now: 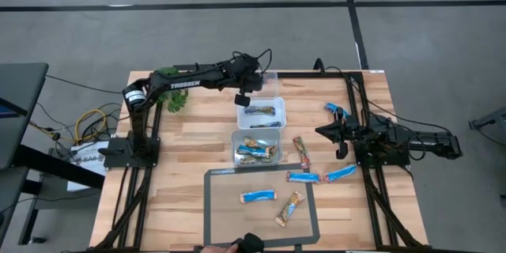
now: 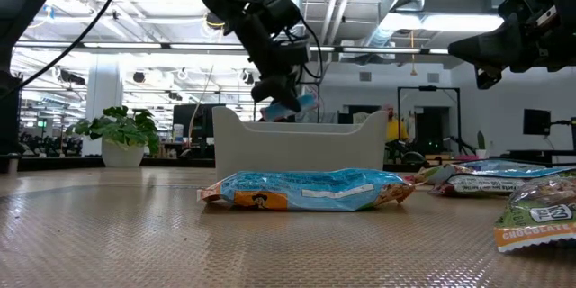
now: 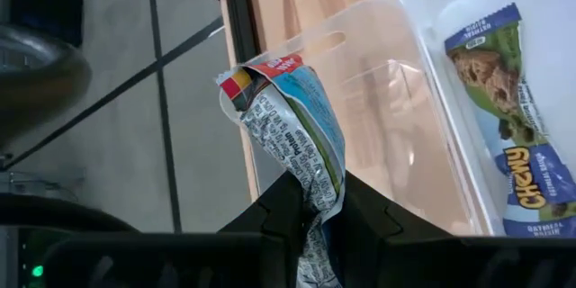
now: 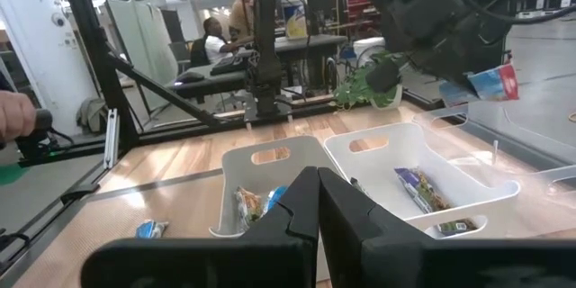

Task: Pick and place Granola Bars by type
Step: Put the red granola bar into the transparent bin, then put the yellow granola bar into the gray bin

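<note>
My left gripper (image 1: 241, 99) hangs above the far bins, shut on a blue-wrapped granola bar (image 3: 292, 121); the low view shows that bar (image 2: 301, 103) above a white bin (image 2: 297, 144). One white bin (image 1: 263, 113) and a nearer one (image 1: 255, 149) each hold bars. Loose bars lie on the table: blue ones (image 1: 303, 178) (image 1: 340, 174) (image 1: 336, 111) and a reddish one (image 1: 300, 150). On the mat lie a blue bar (image 1: 258, 196) and a tan one (image 1: 289, 208). My right gripper (image 1: 324, 130) waits shut at the table's right, above the wood. My left gripper pinches the blue bar between its two fingers near one end of the wrapper (image 3: 310, 202). The fingers (image 3: 270, 216) come from above, pointing down. The bar is lifted clear; its free crimped end (image 3: 261, 70) sticks out past the fingertips over a clear bin (image 3: 360, 63).
A clear bin (image 1: 269, 79) sits at the far edge beside a green plant (image 1: 172, 99). A dark-framed mat (image 1: 261, 205) covers the near middle. A person's hand (image 1: 217, 247) shows at the near edge. Black frame rails (image 1: 360, 103) run along the right side.
</note>
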Action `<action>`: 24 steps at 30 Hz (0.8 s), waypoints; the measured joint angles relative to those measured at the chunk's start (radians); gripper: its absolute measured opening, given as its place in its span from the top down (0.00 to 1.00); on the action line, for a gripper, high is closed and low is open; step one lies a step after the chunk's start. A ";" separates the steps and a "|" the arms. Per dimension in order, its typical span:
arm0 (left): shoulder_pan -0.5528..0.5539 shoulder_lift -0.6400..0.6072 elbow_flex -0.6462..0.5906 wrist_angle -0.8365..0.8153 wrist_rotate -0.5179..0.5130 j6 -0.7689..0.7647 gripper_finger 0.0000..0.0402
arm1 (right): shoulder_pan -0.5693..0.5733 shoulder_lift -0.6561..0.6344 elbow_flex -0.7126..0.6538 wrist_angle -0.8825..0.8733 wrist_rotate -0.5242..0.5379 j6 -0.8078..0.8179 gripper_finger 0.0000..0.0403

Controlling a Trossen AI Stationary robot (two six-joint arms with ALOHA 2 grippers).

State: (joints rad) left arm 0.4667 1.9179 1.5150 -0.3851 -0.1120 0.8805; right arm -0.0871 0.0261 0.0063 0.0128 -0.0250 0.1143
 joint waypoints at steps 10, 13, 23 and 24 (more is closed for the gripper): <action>0.007 0.000 0.000 -0.008 -0.012 0.012 0.79 | 0.000 0.000 0.000 0.000 0.000 0.000 1.00; 0.006 0.000 0.000 -0.007 -0.047 0.011 0.72 | 0.000 0.000 0.000 0.000 0.000 0.000 1.00; 0.006 0.000 0.000 -0.006 -0.081 -0.013 0.64 | 0.000 0.000 0.000 0.000 0.000 0.000 1.00; 0.003 0.000 0.000 -0.006 -0.079 -0.029 0.64 | 0.000 0.000 0.000 0.000 0.000 0.000 1.00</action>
State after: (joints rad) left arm 0.4697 1.9175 1.5150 -0.3908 -0.1911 0.8516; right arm -0.0871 0.0261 0.0059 0.0128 -0.0250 0.1143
